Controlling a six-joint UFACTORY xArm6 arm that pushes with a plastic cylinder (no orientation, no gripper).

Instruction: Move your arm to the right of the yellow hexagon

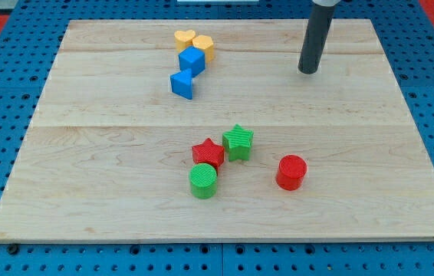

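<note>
**Ana:** Where the rod came down from the view's top, my tip [308,71] rested on the wooden board [110,192], toward its upper right. No pincer was fitted, only the bare rod, so nothing could open or close and it had hold of nothing.

**Ben:** How did the rod stand?

**Ana:** It stood nearly upright, dark and straight, with its upper part cut off by the frame's edge. It touched no block.

**Ben:** And the yellow hexagon?

**Ana:** The yellow hexagon [205,47] lay well apart from my tip, to the view's left and slightly higher. Bare board lay between them.

**Ben:** Count the blocks for me.

**Ana:** Eight in all. Two were yellow: the hexagon and a yellow heart [184,38] touching it on the left. Two were blue: a blue cube [192,61] pressed against the hexagon from below, and a blue wedge-like block [182,83] just beneath that one. Two were red: a red star [208,152] and a red cylinder [291,172]. Two were green: a green star [238,142] beside the red star, and a green cylinder [203,180] touching the red star from below.

**Ben:** So eight.

**Ana:** Eight, two of each colour.
</note>
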